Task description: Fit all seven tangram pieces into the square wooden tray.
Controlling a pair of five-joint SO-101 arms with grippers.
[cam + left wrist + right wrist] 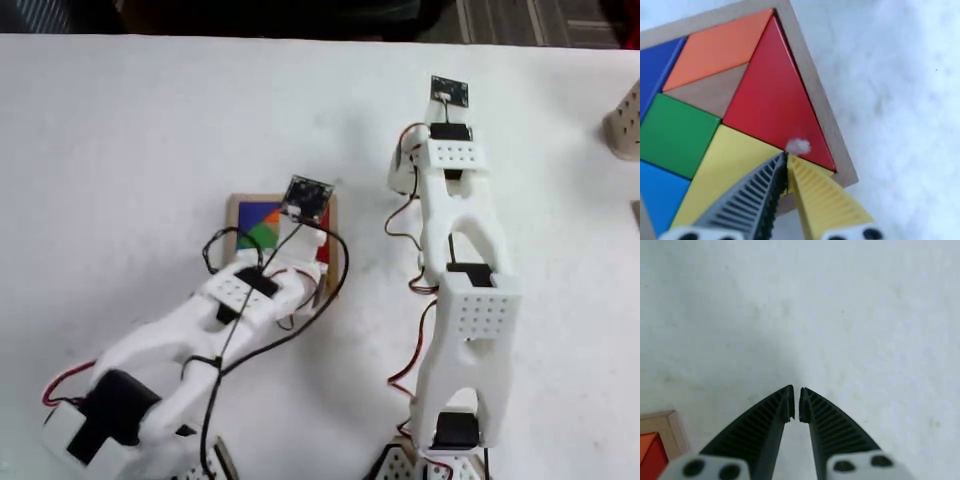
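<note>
Inspecting the square wooden tray (pixel 231 214), we are finding it lying near the middle of the table (pixel 140 130), with the left arm (pixel 180 340) covering its near edge. The left gripper (pixel 786 160) is holding its fingers pressed together, tips over the seam between the red triangle (pixel 772 100) and the yellow triangle (pixel 730 160), close to one tray corner. An orange piece (pixel 715 47), a green square (pixel 675 132) and blue pieces (pixel 655 75) are sitting inside the rim. A wood-coloured triangle (pixel 707 95) is lying between orange, green and red; we cannot tell whether it is a piece or bare floor. The right gripper (pixel 795 402) is hanging over bare table beside a tray corner, fingers all but touching, pinching nothing.
</note>
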